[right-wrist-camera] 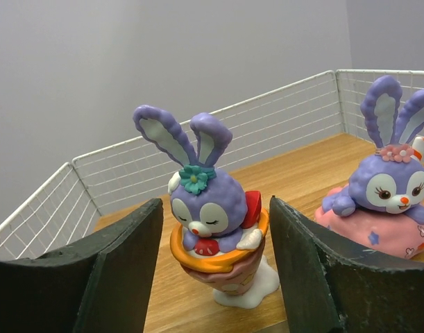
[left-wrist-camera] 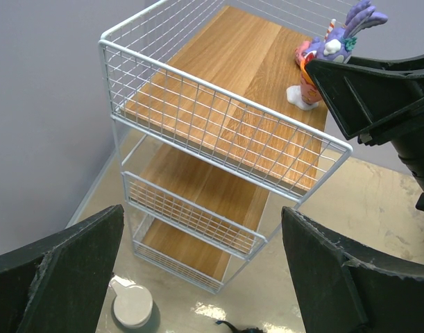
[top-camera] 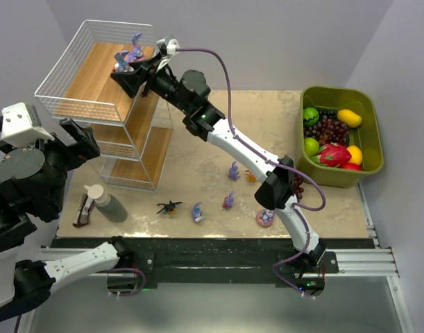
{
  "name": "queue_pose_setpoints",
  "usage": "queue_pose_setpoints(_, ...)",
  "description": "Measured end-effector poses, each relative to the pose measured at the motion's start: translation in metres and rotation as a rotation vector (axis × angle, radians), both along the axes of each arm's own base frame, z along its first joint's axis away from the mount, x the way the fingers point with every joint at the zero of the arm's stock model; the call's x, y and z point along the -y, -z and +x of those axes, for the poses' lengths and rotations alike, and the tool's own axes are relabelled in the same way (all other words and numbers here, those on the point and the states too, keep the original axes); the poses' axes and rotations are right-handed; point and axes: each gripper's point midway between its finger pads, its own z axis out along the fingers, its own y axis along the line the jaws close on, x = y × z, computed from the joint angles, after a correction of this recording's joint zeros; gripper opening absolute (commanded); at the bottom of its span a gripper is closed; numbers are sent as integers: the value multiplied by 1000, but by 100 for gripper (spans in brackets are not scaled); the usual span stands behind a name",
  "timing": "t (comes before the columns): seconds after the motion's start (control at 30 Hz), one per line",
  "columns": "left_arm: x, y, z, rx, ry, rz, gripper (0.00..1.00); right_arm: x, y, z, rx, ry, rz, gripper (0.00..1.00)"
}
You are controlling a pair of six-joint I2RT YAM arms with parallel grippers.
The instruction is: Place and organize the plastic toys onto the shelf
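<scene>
Plastic toys (top-camera: 228, 201) sit in two groups. Two are on the top board of the shelf (top-camera: 87, 83). Six are scattered over the near part of the bench (top-camera: 198, 132), among them a black insect (top-camera: 168, 207), an orange figure (top-camera: 250, 176) and one on a pink round base (top-camera: 265, 218).

On the top tier, a purple bunny in an orange cup (right-wrist-camera: 212, 222) stands upright on its white foot. A second bunny (right-wrist-camera: 382, 201) lies on a pink cushion just beside it. The right end effector (right-wrist-camera: 215, 205) reaches over that board with its fingers spread to either side of the cup bunny. A sliver of gap shows at the left finger, while the right finger is at the cup's rim.

The left end effector (left-wrist-camera: 202, 210) hangs above the bench beside the shelf, spread wide and holding nothing.

A white-capped bottle (top-camera: 104, 201) stands by the shelf's foot, and an olive-green bin (top-camera: 375, 149) of fruit sits at the right edge.
</scene>
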Motion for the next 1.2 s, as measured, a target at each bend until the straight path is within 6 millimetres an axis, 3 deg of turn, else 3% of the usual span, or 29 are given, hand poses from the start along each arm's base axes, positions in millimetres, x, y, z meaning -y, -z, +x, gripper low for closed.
queue_pose_setpoints(0.33, 0, 1, 0, -2, 0, 2, 100, 0, -1, -1, 11, -3, -1, 74)
queue_pose_setpoints(0.93, -1, 1, -1, -3, 1, 11, 100, 1, 4, 0, 22, 12, -31, 76)
queue_pose_setpoints(1.2, -1, -2, 0, 3, 4, 18, 100, 13, -11, -9, 40, 21, -38, 79)
